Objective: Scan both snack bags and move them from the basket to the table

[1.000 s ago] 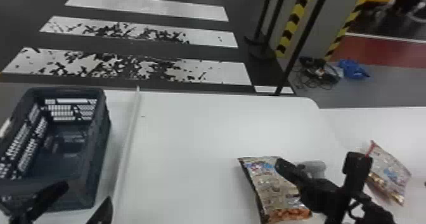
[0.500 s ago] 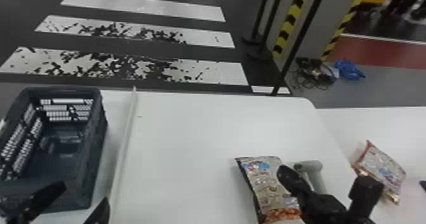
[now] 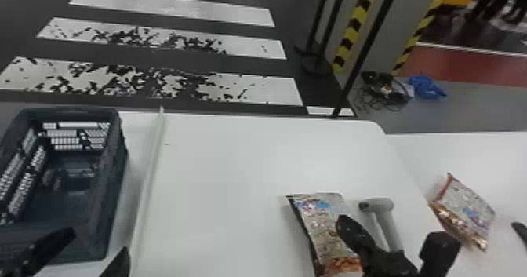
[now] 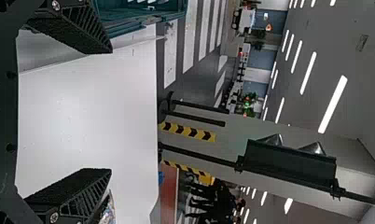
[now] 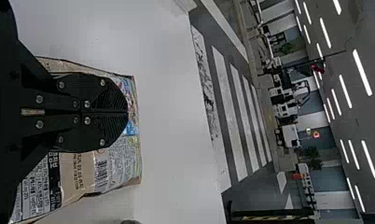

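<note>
Black and clenched, the right claw (image 3: 348,226) hangs over the nearer snack bag (image 3: 317,221), with nothing between its fingers. In the head view its tip overlaps the bag's right side; in the right wrist view the joined fingers cover the middle of the bag, which spreads out past them on both sides. Whether they touch it I cannot tell. The bag lies on the white surface (image 3: 227,186).

The other bag (image 3: 466,213) is well apart to the right, on an adjoining white surface (image 3: 492,150). The left claw (image 3: 99,241) is released, fingers spread, by the near right corner of the dark basket (image 3: 111,194).

From the head view come the other bag in full and a grey scanner (image 3: 380,205), just beside the nearer bag's right side. The right wrist view brings out small print and a barcode (image 5: 101,175) on the nearer bag.

Seen from the head, the nearer bag's long axis runs toward the robot, slanting a little right at its near end, where brown food is pictured. The other's long axis goes from far left to near right, its red-edged end at far left.
</note>
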Controlling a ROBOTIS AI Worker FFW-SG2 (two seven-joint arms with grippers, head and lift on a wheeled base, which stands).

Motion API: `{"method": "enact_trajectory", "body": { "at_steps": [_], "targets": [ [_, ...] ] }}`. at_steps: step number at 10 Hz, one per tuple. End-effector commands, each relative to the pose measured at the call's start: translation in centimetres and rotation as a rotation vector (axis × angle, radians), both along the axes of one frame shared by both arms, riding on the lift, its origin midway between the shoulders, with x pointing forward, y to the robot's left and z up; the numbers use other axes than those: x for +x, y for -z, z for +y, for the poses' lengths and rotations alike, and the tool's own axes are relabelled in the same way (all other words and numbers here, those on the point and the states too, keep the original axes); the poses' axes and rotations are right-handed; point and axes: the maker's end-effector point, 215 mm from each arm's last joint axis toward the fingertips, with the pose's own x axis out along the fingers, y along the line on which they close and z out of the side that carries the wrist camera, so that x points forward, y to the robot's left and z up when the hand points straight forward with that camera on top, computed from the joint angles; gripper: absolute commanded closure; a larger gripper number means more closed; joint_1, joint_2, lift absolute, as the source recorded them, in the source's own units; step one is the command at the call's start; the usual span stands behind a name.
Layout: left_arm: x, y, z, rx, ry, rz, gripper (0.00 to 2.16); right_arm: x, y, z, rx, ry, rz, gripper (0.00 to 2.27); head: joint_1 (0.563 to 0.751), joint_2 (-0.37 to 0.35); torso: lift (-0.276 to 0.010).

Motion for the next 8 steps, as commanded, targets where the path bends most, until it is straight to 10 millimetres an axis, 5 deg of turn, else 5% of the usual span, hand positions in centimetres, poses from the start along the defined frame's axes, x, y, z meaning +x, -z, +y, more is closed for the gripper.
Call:
{"method": "enact_trajectory", "body": {
  "at_steps": [1, 8],
  "targets": [
    [0.1, -0.2, 0.0, 0.001, 0.000, -0.004, 0.09, -0.4, 0.9, -0.2, 0.001, 0.008, 0.003, 2.25, 0.695, -0.229, -0.098],
    [0.3, -0.2, -0.1, 0.002, 0.002, -0.007, 0.09, -0.8, 4.2, 0.1, 0.022, 0.031, 0.019, 2.25, 0.695, -0.237, -0.098]
  ]
}}
